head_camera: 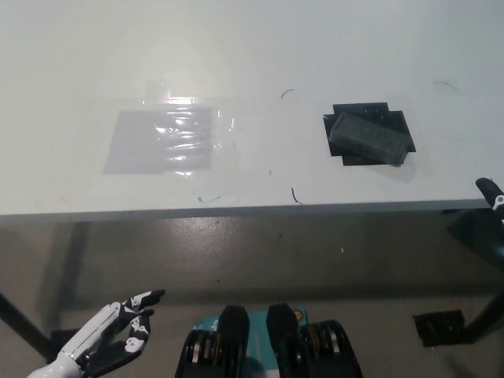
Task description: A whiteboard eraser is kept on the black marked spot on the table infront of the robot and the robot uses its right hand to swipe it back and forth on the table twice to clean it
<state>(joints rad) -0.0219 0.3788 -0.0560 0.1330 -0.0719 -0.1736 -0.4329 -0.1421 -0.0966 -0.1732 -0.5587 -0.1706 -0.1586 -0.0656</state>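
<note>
A dark grey whiteboard eraser [369, 138] lies slightly askew on the black marked spot [394, 120] at the right of the white table [252, 63]. Only a tip of my black right hand [491, 195] shows at the right edge, just beyond the table's front right corner and well clear of the eraser. My white left hand [106, 339] rests low at the bottom left, below the table, open with its fingers spread and nothing in it.
A clear glossy taped sheet [169, 140] lies on the table's left half. Faint pen marks [294, 195] dot the surface near the front edge [236, 211]. Grey floor and a table foot [439, 326] show beneath.
</note>
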